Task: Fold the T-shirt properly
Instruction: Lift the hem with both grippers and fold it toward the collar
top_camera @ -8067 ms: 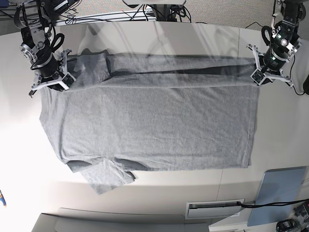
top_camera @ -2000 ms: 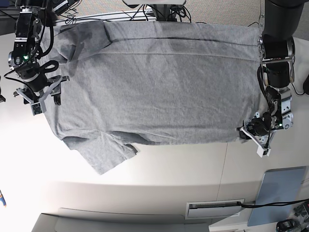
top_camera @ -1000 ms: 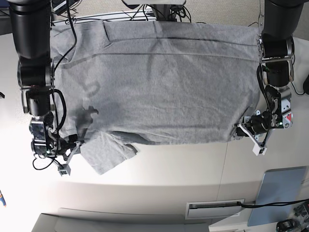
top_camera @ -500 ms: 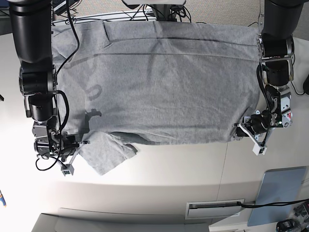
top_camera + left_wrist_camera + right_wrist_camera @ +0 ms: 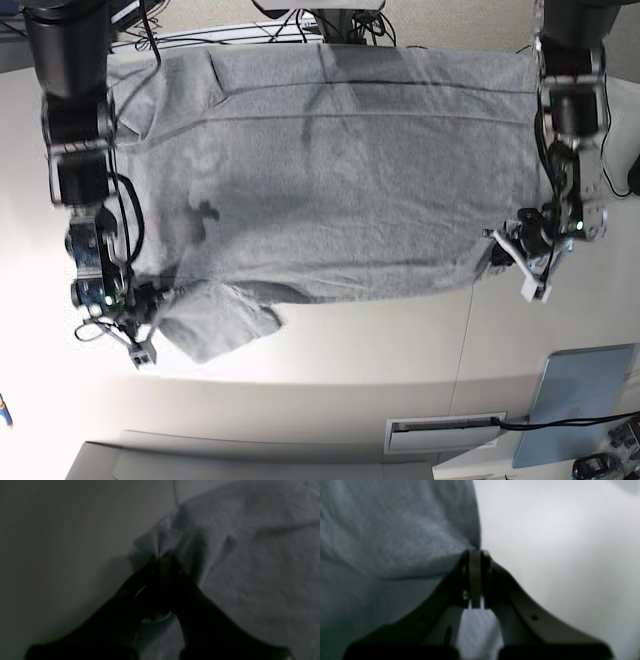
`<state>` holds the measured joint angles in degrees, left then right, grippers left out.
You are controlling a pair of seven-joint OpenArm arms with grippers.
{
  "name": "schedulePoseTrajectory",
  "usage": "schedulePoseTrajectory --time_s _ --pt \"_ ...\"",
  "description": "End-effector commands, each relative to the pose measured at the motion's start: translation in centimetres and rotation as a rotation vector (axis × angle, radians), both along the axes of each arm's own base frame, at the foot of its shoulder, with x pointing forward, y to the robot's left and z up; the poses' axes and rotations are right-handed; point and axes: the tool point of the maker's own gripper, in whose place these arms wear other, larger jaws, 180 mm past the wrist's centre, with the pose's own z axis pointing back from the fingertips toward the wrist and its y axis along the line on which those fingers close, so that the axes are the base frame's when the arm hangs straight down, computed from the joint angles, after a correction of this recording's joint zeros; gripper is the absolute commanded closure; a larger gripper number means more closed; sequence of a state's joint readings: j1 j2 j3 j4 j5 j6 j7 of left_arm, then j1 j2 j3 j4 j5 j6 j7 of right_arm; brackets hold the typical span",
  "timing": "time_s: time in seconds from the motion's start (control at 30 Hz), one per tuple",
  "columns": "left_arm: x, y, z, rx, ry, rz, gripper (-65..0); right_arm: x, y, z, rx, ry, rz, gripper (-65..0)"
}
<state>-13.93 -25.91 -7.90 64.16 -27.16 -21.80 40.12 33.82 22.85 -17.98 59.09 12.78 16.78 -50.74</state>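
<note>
The heather-grey T-shirt (image 5: 330,180) lies spread plain side up from the table's far edge to its middle, with one sleeve (image 5: 215,325) sticking out toward me at the near left. My left gripper (image 5: 505,250) is at the near right hem corner. In the left wrist view it (image 5: 162,557) is shut on a bunched pinch of the T-shirt (image 5: 250,567). My right gripper (image 5: 152,305) is at the near left edge beside the sleeve. In the right wrist view it (image 5: 475,553) is shut on the edge of the T-shirt (image 5: 395,530).
A flat light-blue panel (image 5: 580,400) lies at the near right corner. A white slotted plate (image 5: 440,432) sits at the near edge beside it. Cables (image 5: 300,25) run behind the table's far edge. The white table (image 5: 380,350) shows bare toward me.
Both arms moved from the far corners to the near edge. In the last half second the left gripper lifted the hem corner slightly away, and the near left edge shifted with the right gripper.
</note>
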Motion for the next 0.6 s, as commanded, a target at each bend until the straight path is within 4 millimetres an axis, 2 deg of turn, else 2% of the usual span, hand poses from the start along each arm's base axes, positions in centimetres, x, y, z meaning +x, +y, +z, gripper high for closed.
schedulePoseTrajectory --time_s 0.0,0.17,0.3,0.43,0.57 --pt "1.2 1.1 2.7 0.007 -0.082 0.011 0.0 1.4 -0.7 3.3 -0.023 -0.096 0.003 0.0" --pt "-1.3 0.2 3.4 0.041 -0.097 -0.06 0.0 -2.4 -2.0 4.2 -0.027 -0.135 -0.029 0.0" --pt "-2.8 -0.7 3.8 -0.019 -0.117 -0.051 0.0 -6.1 -2.8 4.4 -0.02 -0.159 -0.058 0.0" --pt "-4.5 -0.4 4.8 -0.095 -0.141 -0.041 0.0 -10.1 -3.4 3.9 -0.031 -0.162 -0.073 0.0" --pt "-5.9 1.1 6.1 -0.159 -0.189 0.004 0.0 -13.6 -3.4 3.7 -0.052 -0.154 -0.067 0.0"
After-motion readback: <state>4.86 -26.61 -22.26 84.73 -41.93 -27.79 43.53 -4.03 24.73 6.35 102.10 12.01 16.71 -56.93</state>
